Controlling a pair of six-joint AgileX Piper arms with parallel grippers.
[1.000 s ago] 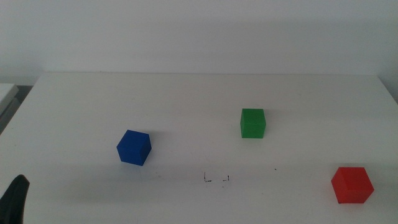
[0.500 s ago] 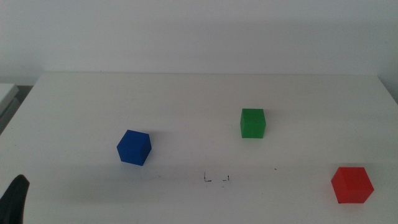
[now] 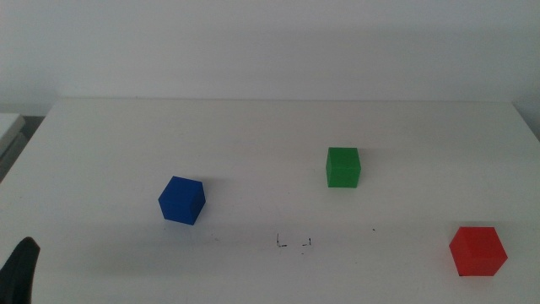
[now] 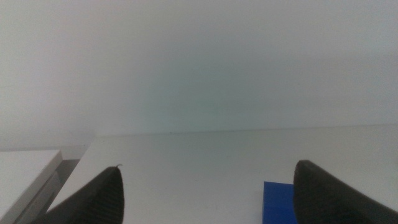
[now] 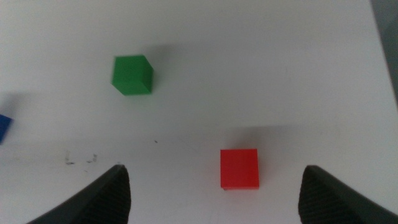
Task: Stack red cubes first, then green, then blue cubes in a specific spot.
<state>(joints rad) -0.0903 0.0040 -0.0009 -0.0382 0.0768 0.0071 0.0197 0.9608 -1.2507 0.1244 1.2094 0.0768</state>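
Observation:
The red cube [image 3: 477, 251] rests on the white table [image 3: 253, 135] at the front right, and it also shows in the right wrist view [image 5: 239, 168]. Behind it, nearer the middle, stands the green cube [image 3: 342, 166], which the right wrist view shows too [image 5: 132, 74]. The blue cube [image 3: 181, 200] lies left of centre; its edge shows in both wrist views [image 4: 278, 202] [image 5: 4, 127]. My right gripper [image 5: 214, 193] is open above the red cube and out of the middle view. My left gripper [image 4: 208, 196] waits open at the front left corner, one jaw tip [image 3: 18, 270] showing.
Small dark marks [image 3: 294, 243] are drawn on the table at the front centre, between the cubes. A white wall rises behind the table's far edge. A pale object [image 3: 10, 125] sits off the table's left side.

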